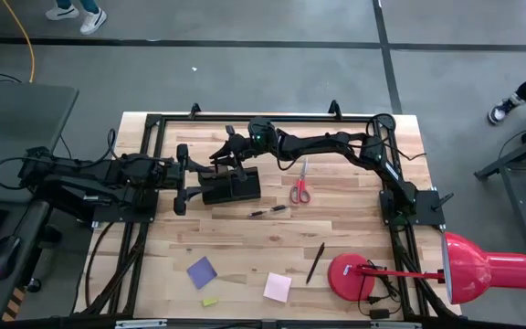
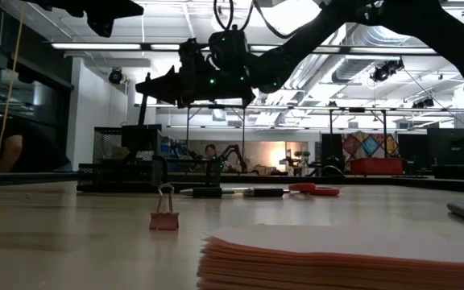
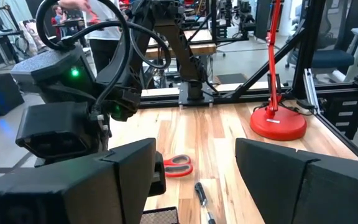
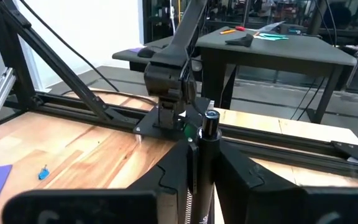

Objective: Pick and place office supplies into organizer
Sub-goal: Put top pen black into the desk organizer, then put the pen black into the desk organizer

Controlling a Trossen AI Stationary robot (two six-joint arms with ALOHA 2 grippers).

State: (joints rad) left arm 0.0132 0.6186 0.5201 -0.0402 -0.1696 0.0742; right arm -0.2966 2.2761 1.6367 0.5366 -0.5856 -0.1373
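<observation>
Right tool (image 4: 194, 168) leaves pen's (image 4: 211, 134) lower half showing.

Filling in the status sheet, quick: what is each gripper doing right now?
Left gripper: open, holding nothing, beside the organizer.
Right gripper: closed on a dark pen, above the organizer.

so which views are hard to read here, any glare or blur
Low view: bright ceiling lights backlight the right gripper into silhouette, and the pink note pad up close is soft. Left wrist view: its own fingers are blurred. High view: evenly lit.

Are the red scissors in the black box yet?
No. The scissors lie flat on the table, right of the organizer.
</observation>
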